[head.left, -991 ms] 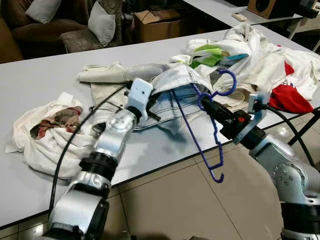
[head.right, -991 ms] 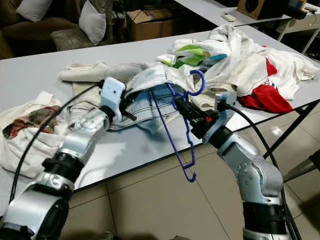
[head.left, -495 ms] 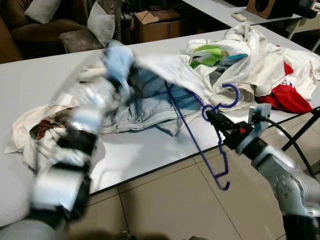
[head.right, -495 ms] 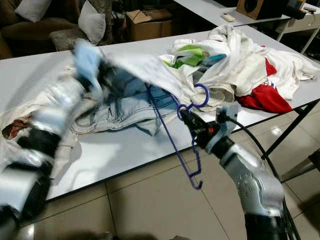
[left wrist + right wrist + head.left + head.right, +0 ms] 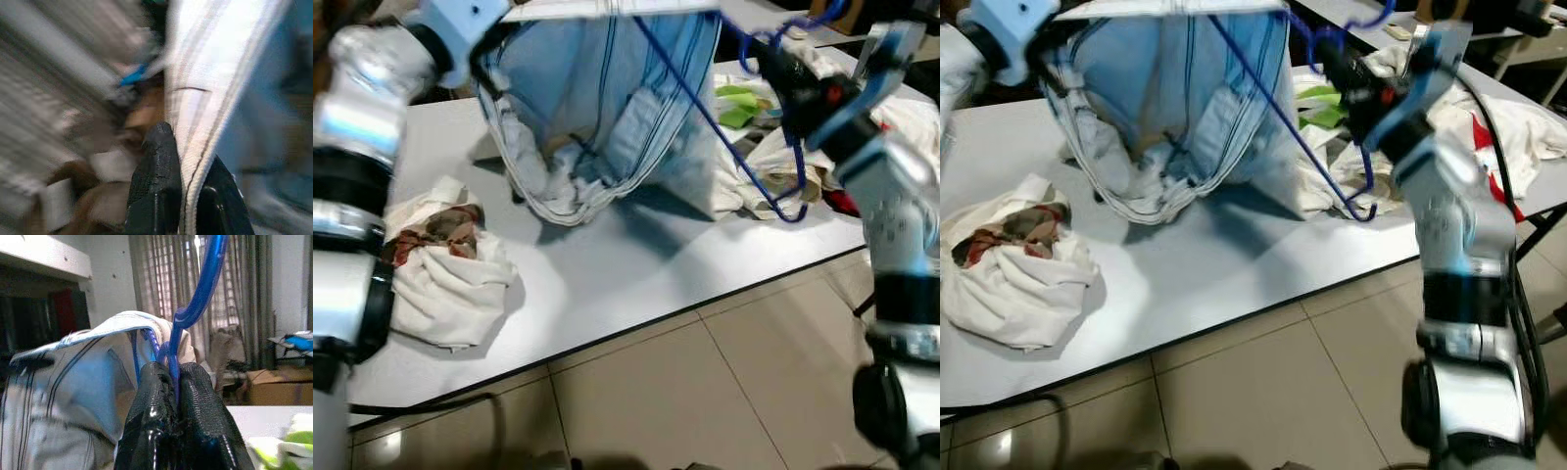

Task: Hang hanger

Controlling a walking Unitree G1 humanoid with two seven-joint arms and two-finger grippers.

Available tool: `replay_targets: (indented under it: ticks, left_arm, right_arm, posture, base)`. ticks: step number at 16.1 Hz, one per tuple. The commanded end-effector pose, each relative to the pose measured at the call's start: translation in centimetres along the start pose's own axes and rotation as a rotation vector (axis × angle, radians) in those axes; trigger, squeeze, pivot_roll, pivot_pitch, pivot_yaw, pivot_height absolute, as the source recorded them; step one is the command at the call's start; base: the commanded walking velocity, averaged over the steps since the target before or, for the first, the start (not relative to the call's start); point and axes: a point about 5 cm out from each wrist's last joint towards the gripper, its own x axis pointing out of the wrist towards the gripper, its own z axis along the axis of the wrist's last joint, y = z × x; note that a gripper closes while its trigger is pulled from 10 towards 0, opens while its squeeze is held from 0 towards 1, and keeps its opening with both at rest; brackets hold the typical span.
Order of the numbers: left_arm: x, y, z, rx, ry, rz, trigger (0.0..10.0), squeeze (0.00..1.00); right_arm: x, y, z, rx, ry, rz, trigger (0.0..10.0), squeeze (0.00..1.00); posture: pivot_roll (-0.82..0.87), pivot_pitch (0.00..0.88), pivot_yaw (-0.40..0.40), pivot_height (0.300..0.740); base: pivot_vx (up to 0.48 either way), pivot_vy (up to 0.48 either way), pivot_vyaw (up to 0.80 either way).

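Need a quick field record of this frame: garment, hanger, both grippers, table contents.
garment: light blue and white striped garment, lifted above the table, hanging open
hanger: blue hanger, one arm running inside the garment
left gripper: left gripper, shut on the garment's edge, raised high
right gripper: right gripper, shut on the hanger's neck below the hook
table: white table; bundled white cloth near its front edge; clothes pile at the robot's right

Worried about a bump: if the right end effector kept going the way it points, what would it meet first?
Probably the pale blue striped cloth garment hanging just beyond the right end effector, which grips the blue wire hanger; depth is unclear.
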Motion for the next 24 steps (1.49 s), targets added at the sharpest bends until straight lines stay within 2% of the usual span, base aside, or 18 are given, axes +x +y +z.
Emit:
replay_targets:
  ticks: [1, 2, 4, 5, 6, 7, 9, 10, 11, 13, 14, 15, 16, 17, 19, 21, 23, 24]
  left_arm:
    - [-0.3, -0.3, 1.6, -0.001, -0.056, -0.175, 0.0, 0.0]
    - [-0.8, -1.3, 2.3, -0.034, -0.114, -0.336, 0.0, 0.0]
    - [-1.7, -2.7, 3.6, -0.127, -0.235, -0.511, 0.0, 0.0]
    - [-2.5, -3.7, 5.2, -0.253, -0.378, -0.638, 0.0, 0.0]
    - [-2.5, -4.1, 5.9, -0.345, -0.455, -0.666, 0.0, 0.0]
    - [-1.6, -4.8, 6.6, -0.576, -0.562, -0.64, 0.0, 0.0]
    - [0.0, -5.7, 5.0, -0.657, -0.473, -0.47, 0.0, 0.0]
    - [0.7, -6.1, 3.5, -0.711, -0.388, -0.342, 0.0, 0.0]
    - [1.1, -5.8, 2.2, -0.766, -0.325, -0.238, 0.0, 0.0]
    - [0.9, -2.8, 2.6, -0.765, -0.363, -0.07, 0.0, 0.0]
    - [-0.1, 0.9, 6.0, -0.751, -0.542, -0.004, 0.0, 0.0]
    - [-0.6, 2.0, 7.3, -0.75, -0.606, 0.012, 0.0, 0.0]
    - [-1.8, 3.8, 10.4, -0.74, -0.743, -0.006, 0.0, 0.0]
    - [-2.6, 4.4, 12.5, -0.739, -0.84, -0.041, 0.0, 0.0]
    - [-2.6, 3.5, 13.4, -0.765, -0.857, -0.098, 0.0, 0.0]
    - [-0.7, 0.6, 12.1, -0.767, -0.741, -0.157, 0.0, 0.0]
    - [1.3, -4.6, 10.0, -0.785, -0.563, -0.284, 0.0, 0.0]
    - [1.5, -6.9, 9.0, -0.765, -0.479, -0.33, 0.0, 0.0]
  right_arm:
    - [0.1, -0.9, 0.2, 0.039, -0.045, -0.034, 10.0, 0.0]
    - [0.3, -1.1, -1.1, 0.049, 0.002, -0.045, 10.0, 0.0]
    - [0.4, -1.4, -2.7, 0.115, 0.028, -0.086, 10.0, 0.0]
    - [0.5, -1.5, -3.9, 0.185, 0.031, -0.123, 10.0, 0.0]
    - [0.5, -1.4, -4.7, 0.229, 0.029, -0.142, 10.0, 0.0]
    - [0.4, -0.9, -6.8, 0.266, 0.081, -0.186, 10.0, 0.0]
    - [-1.0, 0.2, -9.2, 0.088, 0.278, -0.134, 10.0, 0.0]
    - [-1.8, 0.3, -9.8, 0.076, 0.324, -0.118, 10.0, 0.0]
    - [-1.9, -0.1, -9.7, 0.077, 0.327, -0.113, 10.0, 0.0]
    - [-0.1, -0.5, -8.1, 0.024, 0.282, -0.103, 10.0, 0.0]
    - [2.3, 0.8, -5.5, 0.015, 0.175, -0.004, 10.0, 0.0]
    - [3.1, 1.4, -4.5, 0.015, 0.133, 0.032, 10.0, 0.0]
    - [4.7, 2.8, -0.7, 0.169, -0.094, 0.11, 10.0, 0.0]
    - [4.9, 3.0, 1.9, 0.368, -0.266, 0.142, 10.0, 0.0]
    - [4.1, 2.0, 1.1, 0.403, -0.27, 0.106, 10.0, 0.0]
    - [2.9, 0.3, -3.0, 0.38, -0.122, -0.037, 10.0, 0.0]
    - [0.3, -1.1, -8.4, 0.443, 0.059, -0.236, 10.0, 0.0]
    - [-0.8, -0.5, -9.9, 0.474, 0.109, -0.251, 10.0, 0.0]
  posture:
    - [-0.09, 0.0, 0.005, 0.74]
    - [-0.09, 0.0, 0.011, 0.74]
    - [-0.1, 0.0, 0.026, 0.74]
    - [-0.1, 0.0, 0.03, 0.74]
    - [-0.1, 0.0, 0.03, 0.74]
    - [-0.09, 0.0, 0.032, 0.74]
    - [-0.09, 0.0, 0.033, 0.74]
    - [-0.09, 0.0, 0.032, 0.74]
    - [-0.09, 0.0, 0.033, 0.74]
    - [-0.09, 0.0, 0.022, 0.74]
    - [-0.09, 0.0, 0.015, 0.74]
    - [-0.09, 0.0, 0.015, 0.74]
    - [-0.09, 0.0, 0.015, 0.74]
    - [-0.09, 0.0, 0.015, 0.74]
    - [-0.07, 0.0, -0.003, 0.74]
    - [-0.07, 0.0, 0.001, 0.74]
    - [-0.08, 0.0, 0.024, 0.74]
    - [-0.08, 0.0, 0.032, 0.74]
  base:
    - [0.0, 0.0, 0.0]
    - [0.0, 0.0, 0.0]
    - [0.0, 0.0, 0.0]
    - [0.0, 0.0, 0.0]
    - [0.0, 0.0, 0.0]
    - [0.0, 0.0, 0.0]
    - [0.0, 0.0, 0.0]
    - [0.0, 0.0, 0.0]
    - [0.0, 0.0, 0.0]
    - [0.0, 0.0, 0.0]
    - [0.0, 0.0, 0.0]
    - [0.0, 0.0, 0.0]
    - [0.0, 0.0, 0.0]
    - [0.0, 0.0, 0.0]
    - [0.0, 0.0, 0.0]
    - [0.0, 0.0, 0.0]
    - [0.0, 0.0, 0.0]
    - [0.0, 0.0, 0.0]
